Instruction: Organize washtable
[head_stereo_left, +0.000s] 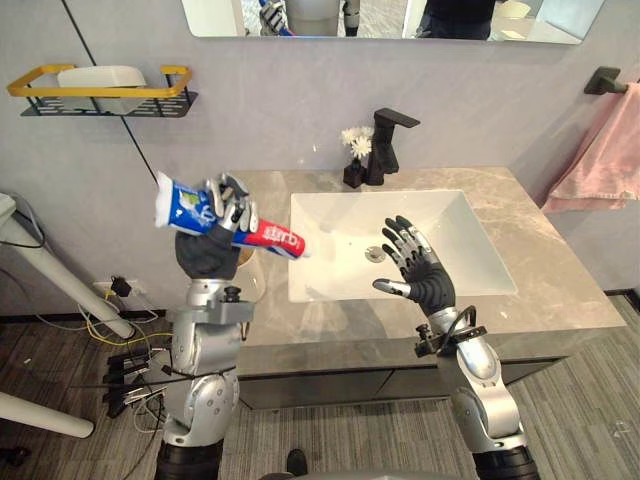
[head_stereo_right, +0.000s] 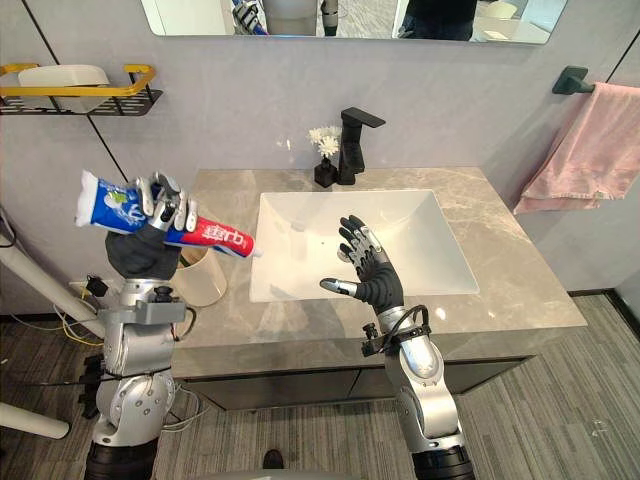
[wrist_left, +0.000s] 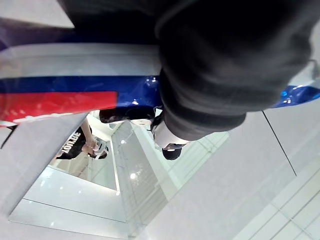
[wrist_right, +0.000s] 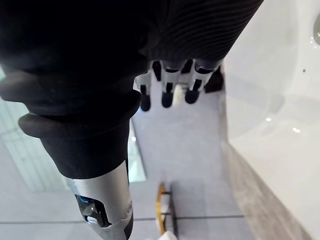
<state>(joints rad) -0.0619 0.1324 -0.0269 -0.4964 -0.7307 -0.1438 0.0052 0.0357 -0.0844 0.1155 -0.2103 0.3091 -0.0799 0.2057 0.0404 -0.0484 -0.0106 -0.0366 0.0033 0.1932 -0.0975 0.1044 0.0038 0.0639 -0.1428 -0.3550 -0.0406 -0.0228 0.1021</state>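
Plastic toothpaste tube (head_stereo_left: 186, 208): light, soft-walled, glossy, so probably slippery. A firm squeeze could dent it; a mid-body hold seems best. Left hand (head_stereo_left: 228, 208) is curled round its middle, holding it in the air above the left end of the bench (head_stereo_left: 545, 275), red end dipping toward the sink (head_stereo_left: 455, 235). Right hand (head_stereo_left: 425, 275) is spread and empty over the sink.

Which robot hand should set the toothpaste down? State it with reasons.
Left, probably: the left robot hand grips the toothpaste tube, while the right robot hand hovers open and empty over the sink.
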